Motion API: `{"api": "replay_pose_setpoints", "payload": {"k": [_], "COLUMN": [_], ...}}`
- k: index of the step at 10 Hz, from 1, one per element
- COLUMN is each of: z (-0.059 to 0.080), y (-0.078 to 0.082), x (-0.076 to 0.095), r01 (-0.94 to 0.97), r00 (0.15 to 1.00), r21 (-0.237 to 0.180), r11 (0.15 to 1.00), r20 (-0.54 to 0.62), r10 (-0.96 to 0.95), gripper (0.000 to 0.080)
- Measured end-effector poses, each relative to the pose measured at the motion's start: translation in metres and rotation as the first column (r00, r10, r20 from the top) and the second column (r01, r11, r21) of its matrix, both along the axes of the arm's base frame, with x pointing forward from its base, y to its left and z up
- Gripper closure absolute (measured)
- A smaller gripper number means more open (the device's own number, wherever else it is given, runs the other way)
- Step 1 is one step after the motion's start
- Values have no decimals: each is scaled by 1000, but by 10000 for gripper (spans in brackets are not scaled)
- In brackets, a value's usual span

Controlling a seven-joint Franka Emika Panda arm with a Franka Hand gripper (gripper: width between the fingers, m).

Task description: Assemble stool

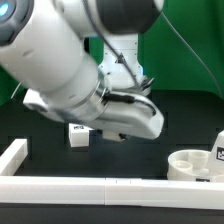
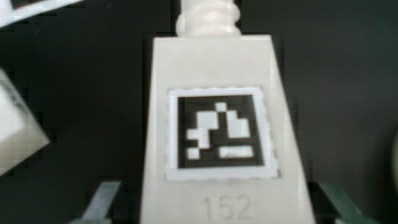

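In the wrist view a white stool leg (image 2: 217,110) fills the middle, with a black-and-white marker tag on its face and a threaded tip (image 2: 214,15) at its far end. My gripper (image 2: 222,205) is shut on this leg, and a finger (image 2: 111,200) shows pressed against each side of it. In the exterior view the arm's bulk hides most of the fingers and the held leg. The round white seat (image 1: 195,165) lies at the exterior view's right on the black table.
A small white tagged part (image 1: 78,133) stands on the table just below the arm. Another tagged leg (image 1: 218,150) sits beside the seat. The long white border rail (image 1: 60,185) runs along the front and left. Another white part's edge (image 2: 15,120) shows beside the held leg.
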State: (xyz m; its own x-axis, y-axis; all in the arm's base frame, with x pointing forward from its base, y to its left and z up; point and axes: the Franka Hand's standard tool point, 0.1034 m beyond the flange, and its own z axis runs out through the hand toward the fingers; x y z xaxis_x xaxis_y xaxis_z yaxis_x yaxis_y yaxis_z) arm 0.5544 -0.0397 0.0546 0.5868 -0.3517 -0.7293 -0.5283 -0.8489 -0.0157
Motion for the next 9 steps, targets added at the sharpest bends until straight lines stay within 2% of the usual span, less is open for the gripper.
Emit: {"api": "replay_pose_setpoints", "payload": {"k": [2, 6, 7, 9], "z": [5, 1, 5, 30], "y": [14, 9, 8, 20], "x": [3, 15, 29, 39], "r01": [0, 9, 12, 30], "r00": [1000, 998, 989, 966], "r21": [-18, -42, -65, -99], "r11": [1000, 999, 998, 995], "r20": [-2, 70, 150, 258], "r10": [0, -6, -2, -4], "gripper": [462, 462, 462, 462]}}
